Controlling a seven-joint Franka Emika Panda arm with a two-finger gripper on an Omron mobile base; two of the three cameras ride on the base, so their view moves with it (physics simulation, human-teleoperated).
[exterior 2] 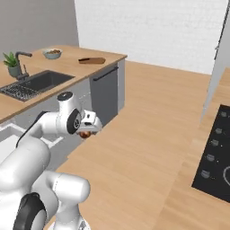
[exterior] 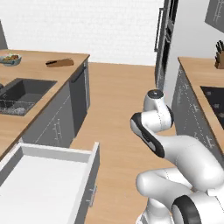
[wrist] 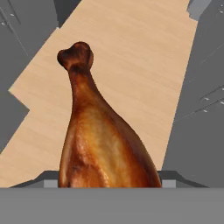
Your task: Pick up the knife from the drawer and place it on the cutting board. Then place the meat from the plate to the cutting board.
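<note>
1 piece of meat, a glossy brown drumstick with a knobbed bone end pointing toward 12 o'clock in the hand view, is sitting clamped in the gripper, whose jaws are standing fairly wide around its thick end above the wood floor. 1 white drawer, shallow and flat-fronted, is hanging open at 7 o'clock in the left base view. 1 brown rounded cutting board is lying on the light wood counter, with 1 dark knife resting on it. 1 pale bowl is sitting at 9 o'clock from the board.
</note>
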